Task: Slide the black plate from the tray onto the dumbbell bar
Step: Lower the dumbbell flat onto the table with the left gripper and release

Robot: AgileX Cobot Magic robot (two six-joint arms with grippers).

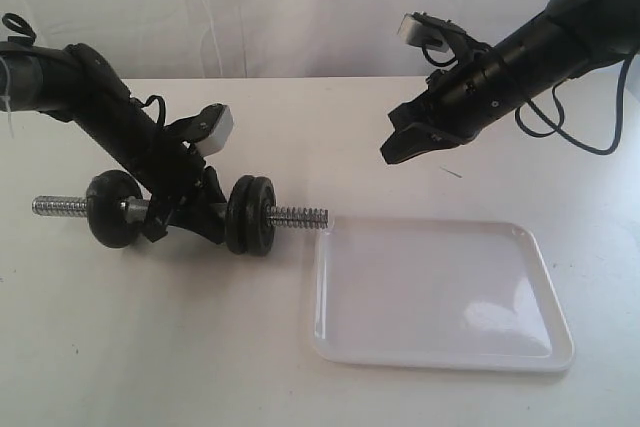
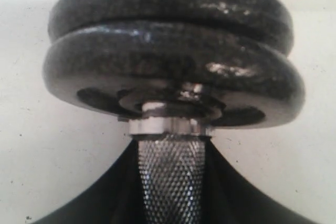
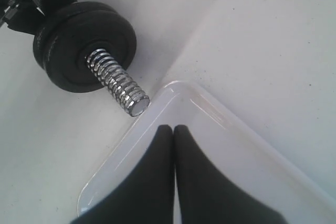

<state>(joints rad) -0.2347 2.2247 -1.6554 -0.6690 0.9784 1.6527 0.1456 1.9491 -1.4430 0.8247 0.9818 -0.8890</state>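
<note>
Now the black plate [image 1: 263, 215] sits beside the left tool [image 1: 186, 219] clenching the dumbbell bar [image 1: 299, 216].

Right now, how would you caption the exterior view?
Left gripper holds the dumbbell bar, plates on; right gripper hangs shut by the white tray.

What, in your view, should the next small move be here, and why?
Probably the left gripper should open and let go of the dumbbell bar. The tray holds nothing, the black plate already sits on the bar against a second disc, and the right gripper hangs shut and empty above the tray's corner, so nothing seems left to slide.
</note>
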